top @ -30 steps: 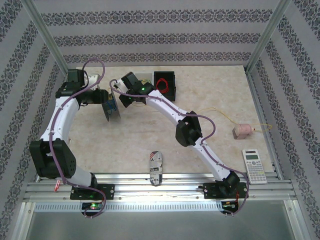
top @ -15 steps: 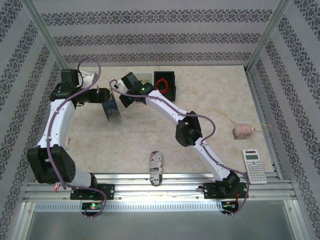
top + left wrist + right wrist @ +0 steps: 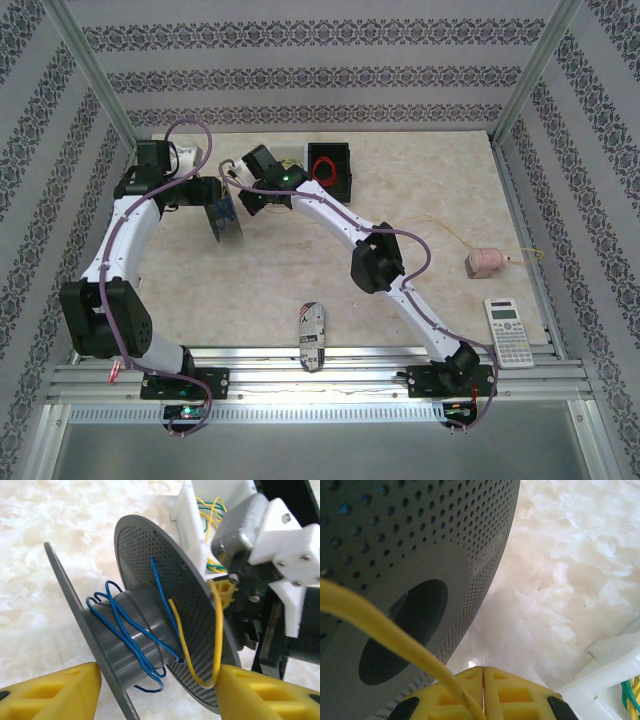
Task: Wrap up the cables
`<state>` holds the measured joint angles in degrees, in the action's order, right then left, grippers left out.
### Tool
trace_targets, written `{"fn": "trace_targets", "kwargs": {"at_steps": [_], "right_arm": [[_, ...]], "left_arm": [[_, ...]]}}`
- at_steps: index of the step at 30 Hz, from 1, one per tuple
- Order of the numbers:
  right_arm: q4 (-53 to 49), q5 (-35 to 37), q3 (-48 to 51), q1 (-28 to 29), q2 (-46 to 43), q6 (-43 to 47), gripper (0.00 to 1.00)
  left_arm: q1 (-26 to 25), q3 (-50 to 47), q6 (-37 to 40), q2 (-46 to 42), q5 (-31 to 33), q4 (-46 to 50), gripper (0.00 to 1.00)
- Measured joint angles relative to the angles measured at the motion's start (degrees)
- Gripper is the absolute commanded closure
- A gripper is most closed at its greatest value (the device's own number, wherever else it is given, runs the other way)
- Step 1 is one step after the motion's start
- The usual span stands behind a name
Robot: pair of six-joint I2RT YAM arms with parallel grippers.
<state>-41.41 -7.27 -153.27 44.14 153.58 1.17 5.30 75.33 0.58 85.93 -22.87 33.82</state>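
My left gripper [image 3: 160, 686] is closing on a grey spool [image 3: 136, 629], one yellow finger against each perforated flange. Blue wire [image 3: 118, 622] is wound loosely round the hub. The yellow cable [image 3: 219, 625] loops over the right flange edge and down toward the hub. My right gripper [image 3: 483, 670] is shut on that yellow cable [image 3: 395, 636], right beside the spool's flange [image 3: 395, 525]. From above, the spool [image 3: 226, 222] stands at the back left between the left gripper [image 3: 210, 198] and the right gripper [image 3: 240, 197]. More yellow cable [image 3: 440, 226] lies across the right of the table.
A black box [image 3: 330, 170] holding red wire sits behind the right gripper. A white holder [image 3: 207, 510] with yellow and green wires is close behind the spool. A pink object [image 3: 487, 262], a calculator [image 3: 510, 331] and a patterned can [image 3: 312, 335] lie nearer.
The left arm swung out to the left without the spool half a second ago and is now back to the right, near where it was. The right arm has held still.
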Motion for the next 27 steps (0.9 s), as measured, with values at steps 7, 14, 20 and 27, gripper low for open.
{"fn": "trace_targets", "kwargs": {"at_steps": [7, 14, 20, 27], "right_arm": [[0.0, 0.0, 0.0, 0.0, 0.0, 0.0, 1.0], [0.3, 0.0, 1.6, 0.1, -0.9, 0.1, 1.0], [0.2, 0.6, 4.0, 0.6, -2.9, 0.2, 1.0], [-0.2, 1.7, 5.4, 1.5, -5.5, 0.5, 0.93]], "left_arm": [[0.0, 0.0, -0.3, 0.8, 1.4, -1.6, 0.5], [-0.3, 0.0, -0.4, 3.0, 2.2, -3.8, 0.55], [-0.7, 0.1, -0.4, 5.1, 2.4, -4.7, 0.57], [-0.8, 0.6, -0.4, 5.7, 2.1, -5.0, 0.59]]}}
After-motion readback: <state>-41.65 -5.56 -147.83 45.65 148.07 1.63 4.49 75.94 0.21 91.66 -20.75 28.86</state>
